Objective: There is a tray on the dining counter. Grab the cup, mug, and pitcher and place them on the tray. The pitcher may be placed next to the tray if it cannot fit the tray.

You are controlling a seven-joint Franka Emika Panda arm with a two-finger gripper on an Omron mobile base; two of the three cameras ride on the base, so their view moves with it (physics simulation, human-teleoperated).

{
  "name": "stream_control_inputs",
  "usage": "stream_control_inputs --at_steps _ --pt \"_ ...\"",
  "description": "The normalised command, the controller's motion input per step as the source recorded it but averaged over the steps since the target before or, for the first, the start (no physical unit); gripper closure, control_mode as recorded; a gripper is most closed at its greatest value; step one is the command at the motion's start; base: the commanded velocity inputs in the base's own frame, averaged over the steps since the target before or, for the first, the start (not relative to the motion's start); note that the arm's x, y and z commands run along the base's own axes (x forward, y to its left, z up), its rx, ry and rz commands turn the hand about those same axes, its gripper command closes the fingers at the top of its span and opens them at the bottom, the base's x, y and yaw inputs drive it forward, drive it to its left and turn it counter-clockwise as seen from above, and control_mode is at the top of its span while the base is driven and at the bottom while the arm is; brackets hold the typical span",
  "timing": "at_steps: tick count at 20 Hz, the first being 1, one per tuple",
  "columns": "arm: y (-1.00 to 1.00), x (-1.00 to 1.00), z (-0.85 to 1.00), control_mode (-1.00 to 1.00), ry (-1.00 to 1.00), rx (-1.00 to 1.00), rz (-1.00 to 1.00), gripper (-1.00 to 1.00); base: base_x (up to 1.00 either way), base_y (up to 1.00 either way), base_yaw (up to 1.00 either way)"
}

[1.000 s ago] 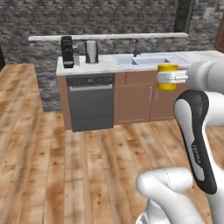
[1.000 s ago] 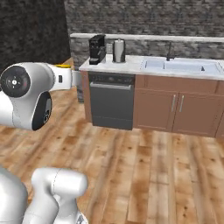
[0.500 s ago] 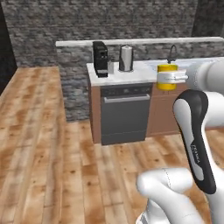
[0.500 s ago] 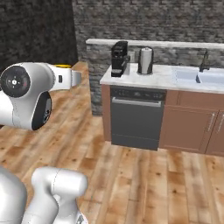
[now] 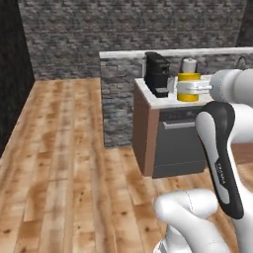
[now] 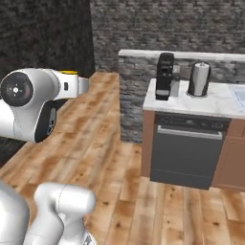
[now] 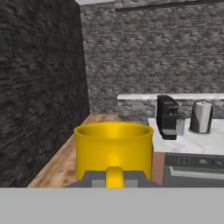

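The gripper (image 5: 184, 88) is clenched on the mug (image 5: 188, 87), holding it in the air at the end of the arm, well above the wooden floor (image 5: 64, 163). In the hand view the mug (image 7: 113, 150) sits upright directly ahead of the fingertips, its open rim facing up and its handle turned toward the camera between the dark fingers (image 7: 89, 178). In the right base view only a sliver of the yellow rim (image 6: 68, 72) shows above the white wrist.

Beyond the mug stands a kitchen desk (image 6: 215, 103) with a marble top, well apart from the held mug. On it are a black coffee machine (image 6: 165, 76) and a steel kettle (image 6: 198, 79), side by side. A dark dishwasher front (image 6: 185, 155) is set under the desk. A grey stone wall (image 5: 123, 34) closes the room behind, with a pale ledge (image 5: 168, 52) running along the low stone partition.
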Motion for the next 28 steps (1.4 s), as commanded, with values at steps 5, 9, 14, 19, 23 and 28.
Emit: stream_control_inputs --at_steps 5,9,14,19,23,28 --pt "0.0 0.0 0.0 1.0 0.0 0.0 0.0 1.0 0.82 1.0 0.0" --pt "0.0 0.0 0.0 1.0 0.0 0.0 0.0 1.0 0.84 1.0 0.0" --pt "0.0 0.0 0.0 1.0 0.0 0.0 0.0 1.0 0.94 0.99 0.0" --pt "0.0 0.0 0.0 1.0 0.0 0.0 0.0 1.0 1.0 0.73 -0.1" --pt "0.0 0.0 0.0 1.0 0.0 0.0 0.0 1.0 1.0 0.62 -0.14" --pt "0.0 0.0 0.0 1.0 0.0 0.0 0.0 1.0 1.0 0.39 -0.2"
